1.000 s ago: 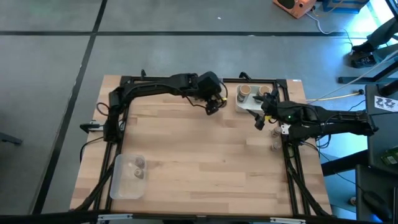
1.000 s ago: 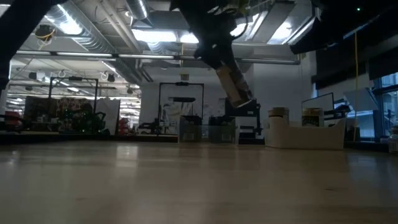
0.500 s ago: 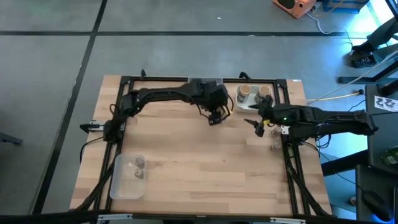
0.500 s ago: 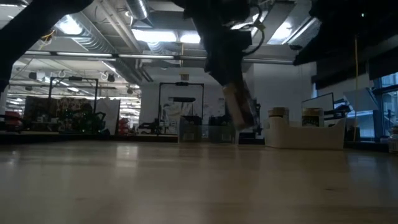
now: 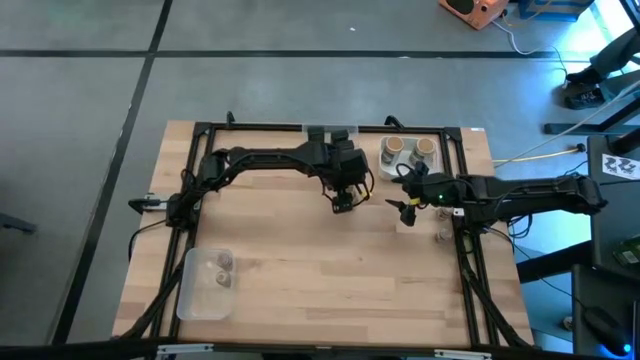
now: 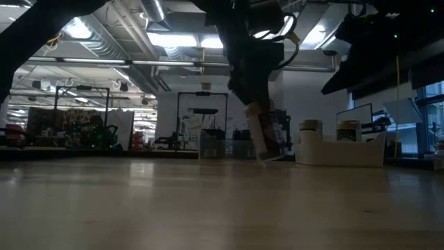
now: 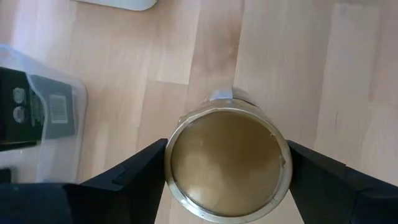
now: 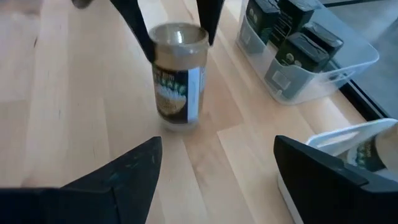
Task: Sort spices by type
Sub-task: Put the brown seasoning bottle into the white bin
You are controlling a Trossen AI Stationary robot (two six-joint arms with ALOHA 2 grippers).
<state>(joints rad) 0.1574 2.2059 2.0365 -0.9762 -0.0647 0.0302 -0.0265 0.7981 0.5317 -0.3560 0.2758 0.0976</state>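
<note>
Between the two arms, near the far middle of the desk (image 5: 300, 270), stood the round tan-topped jar (image 8: 178, 78) you were handling. It was a short clear jar with pale contents, a mostly black label and a flat tan lid. It stood a little tilted, its base at or just above the wood. Your left gripper (image 7: 227, 165) had its jaws set wide on either side of the lid; the lid filled the gap between them, but you could not tell whether they pressed it or had just let go.

Your right gripper (image 8: 214, 171) hovered near the jar, facing it, with its jaws spread and nothing between them.

Sorting looked partly done. Beside the jar, dark boxy jars (image 8: 292, 37) stood grouped in a clear plastic tray (image 8: 348, 68). Two more tan-topped jars (image 5: 410, 148) sat in the white tray (image 5: 392, 170) at the far right corner. Another clear tray (image 5: 205, 283) near the front left held small jars (image 5: 222, 264) too tiny to identify. Two small jars (image 5: 441, 237) stood loose by the right edge. So this jar probably needed a place with its kind, and the loose ones still needed sorting.
</note>
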